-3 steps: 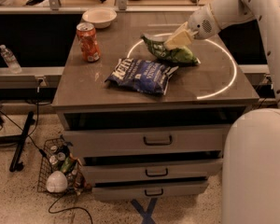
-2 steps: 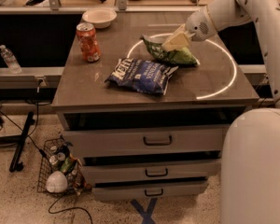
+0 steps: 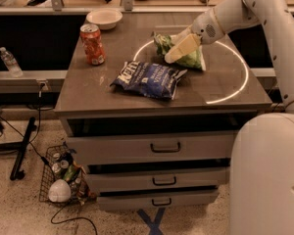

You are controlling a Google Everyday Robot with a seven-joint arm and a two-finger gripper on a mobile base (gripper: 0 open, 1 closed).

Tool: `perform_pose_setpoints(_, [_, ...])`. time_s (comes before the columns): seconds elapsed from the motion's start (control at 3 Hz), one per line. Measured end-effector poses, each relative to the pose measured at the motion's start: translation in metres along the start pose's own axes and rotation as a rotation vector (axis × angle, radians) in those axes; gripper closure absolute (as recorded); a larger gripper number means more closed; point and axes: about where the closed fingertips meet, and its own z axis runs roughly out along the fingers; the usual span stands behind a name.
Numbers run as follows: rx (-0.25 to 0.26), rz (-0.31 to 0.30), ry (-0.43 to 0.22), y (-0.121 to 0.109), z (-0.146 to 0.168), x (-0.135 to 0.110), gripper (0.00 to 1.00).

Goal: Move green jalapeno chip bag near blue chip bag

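Note:
The green jalapeno chip bag (image 3: 192, 60) lies on the tabletop at the back right, inside a white ring of light. The blue chip bag (image 3: 149, 78) lies flat in the middle of the table, and its right corner comes close to the green bag. My gripper (image 3: 171, 58) reaches in from the upper right. It sits low over the left part of the green bag, covers its middle and points toward the blue bag.
A red soda can (image 3: 92, 44) stands at the table's left. A white bowl (image 3: 104, 18) sits at the back left. The grey table (image 3: 88, 94) has drawers below. My white base (image 3: 269, 175) stands at the right. A wire basket (image 3: 63, 177) sits on the floor.
My gripper has opened over the green bag. Both bags stay about where they were.

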Motion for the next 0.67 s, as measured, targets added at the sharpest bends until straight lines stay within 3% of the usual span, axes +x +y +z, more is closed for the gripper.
perform_pose_setpoints(0.33, [0.018,0.003,-0.012,-0.004,-0.007,-0.001,0.00])
perform_pose_setpoints(0.67, [0.095,0.015,-0.063,-0.017,-0.043,-0.004,0.00])
